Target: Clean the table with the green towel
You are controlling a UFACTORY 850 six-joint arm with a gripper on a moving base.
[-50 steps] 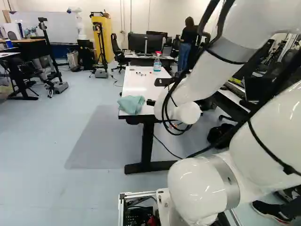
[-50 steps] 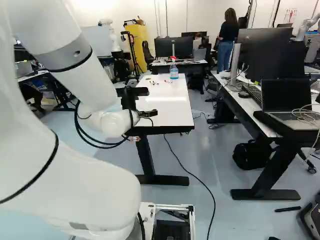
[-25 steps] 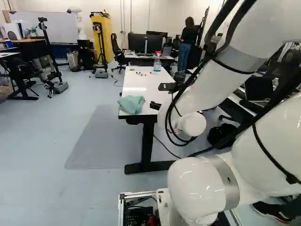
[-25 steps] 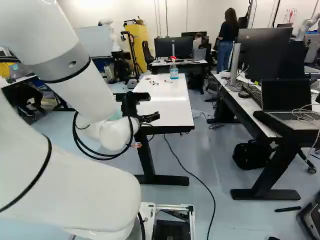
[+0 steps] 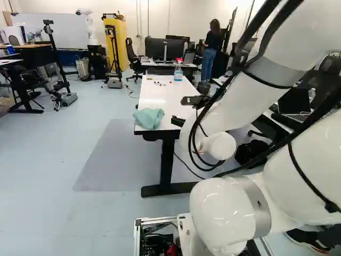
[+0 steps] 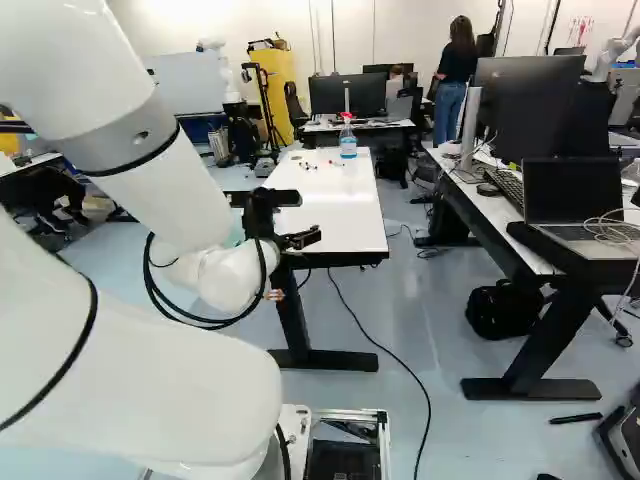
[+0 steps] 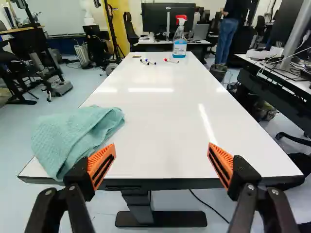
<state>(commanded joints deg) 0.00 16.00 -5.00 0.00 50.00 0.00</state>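
Arm has shifted slightly vs 1 s ago, base static. End effector (image 7: 160,167) spread wide, holding nothing, at desk (image 7: 184,111) near edge; green towel (image 7: 73,136) bunched at desk corner beside one pad — lining up for a pick, prob.

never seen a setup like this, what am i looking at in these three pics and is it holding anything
The big white shapes are one robot arm on a wheeled base. Two pictures come from cameras on that base, behind the arm, one on its left and one on its right. The third comes from a camera on the wrist, looking out along the gripper, whose two fingers carry orange pads. They stand wide apart and hold nothing. Ahead is a white table. A crumpled green towel lies at its near corner, beside one finger. At the far end stand a spray bottle and a few markers.
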